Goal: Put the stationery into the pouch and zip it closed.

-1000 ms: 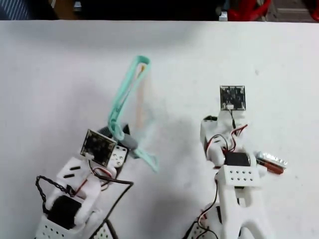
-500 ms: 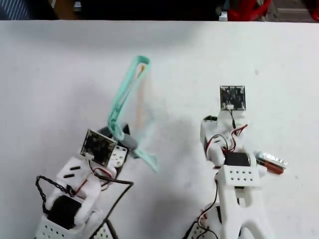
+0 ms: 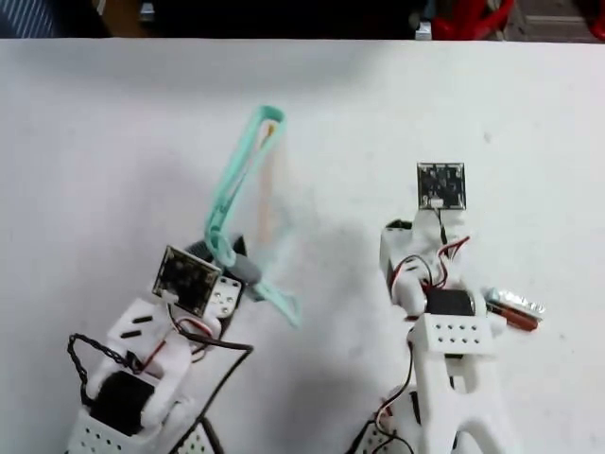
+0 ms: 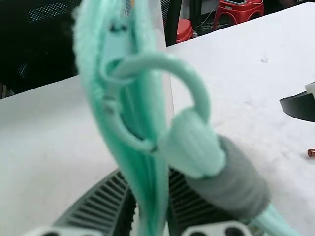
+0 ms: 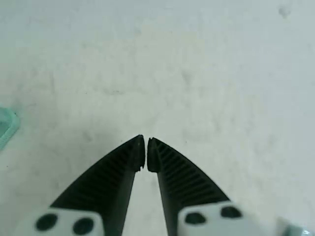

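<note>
We look down on a white tabletop (image 3: 113, 142) with two arms at its near edge. The left gripper (image 3: 227, 257), toward 7 o'clock in the high view, has its fingers (image 4: 110, 199) clamped on one end of a mint-green pouch (image 3: 236, 180). The pouch stands on edge and stretches away from the gripper toward 12 o'clock. A looped cord with a grey sleeve (image 4: 234, 179) hangs at the gripped end. The right gripper (image 5: 146, 147), toward 5 o'clock, is over bare tabletop with its fingers together and nothing between them.

We judge the task to be at an early or middle stage. A red and silver pen (image 3: 512, 310) lies on the tabletop at 4 o'clock, just beside the right arm and well apart from the pouch. At least this item is left to load, and zipping comes after that.

Much is hard to read. A faint tan streak (image 3: 267, 194) runs along the pouch. It may be a pencil inside, but we cannot be sure. We cannot tell whether the zip is open or shut. The pen is partly hidden by the right arm. In the left wrist view a small copper-coloured tip (image 4: 311, 153) is cut off at the edge. A dark shape (image 4: 298, 105) near it is too cropped to name.
</note>
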Available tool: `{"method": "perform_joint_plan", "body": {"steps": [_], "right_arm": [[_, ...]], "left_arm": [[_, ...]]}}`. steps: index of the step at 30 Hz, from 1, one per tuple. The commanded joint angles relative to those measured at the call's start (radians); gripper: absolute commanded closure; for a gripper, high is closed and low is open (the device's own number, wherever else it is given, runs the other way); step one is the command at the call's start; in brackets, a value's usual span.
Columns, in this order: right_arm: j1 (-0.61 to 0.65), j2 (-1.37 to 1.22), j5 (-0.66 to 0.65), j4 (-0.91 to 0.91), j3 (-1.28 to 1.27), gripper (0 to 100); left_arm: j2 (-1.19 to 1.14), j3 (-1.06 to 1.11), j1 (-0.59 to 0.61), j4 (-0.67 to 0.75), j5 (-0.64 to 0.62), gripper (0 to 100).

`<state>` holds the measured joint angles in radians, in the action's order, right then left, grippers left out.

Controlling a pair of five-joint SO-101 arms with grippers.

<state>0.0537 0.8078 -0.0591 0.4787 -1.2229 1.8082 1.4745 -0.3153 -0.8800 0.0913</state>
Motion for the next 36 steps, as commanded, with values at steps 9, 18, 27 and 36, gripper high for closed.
{"method": "perform_joint_plan", "body": {"steps": [9,18,27,36], "right_arm": [[-0.001,0.016,0.003,-0.012,0.005,98.1],[-0.050,0.018,-0.041,0.148,0.123,97.7],[-0.234,-0.131,-0.311,0.421,0.416,97.7],[-0.219,-0.355,-0.671,0.453,0.374,96.2]], "left_arm": [[0.010,-0.005,0.002,0.029,0.014,97],[0.010,-0.005,0.002,0.029,0.015,97],[0.010,-0.005,0.002,0.029,0.015,97],[0.010,-0.005,0.002,0.029,0.015,97]]}}
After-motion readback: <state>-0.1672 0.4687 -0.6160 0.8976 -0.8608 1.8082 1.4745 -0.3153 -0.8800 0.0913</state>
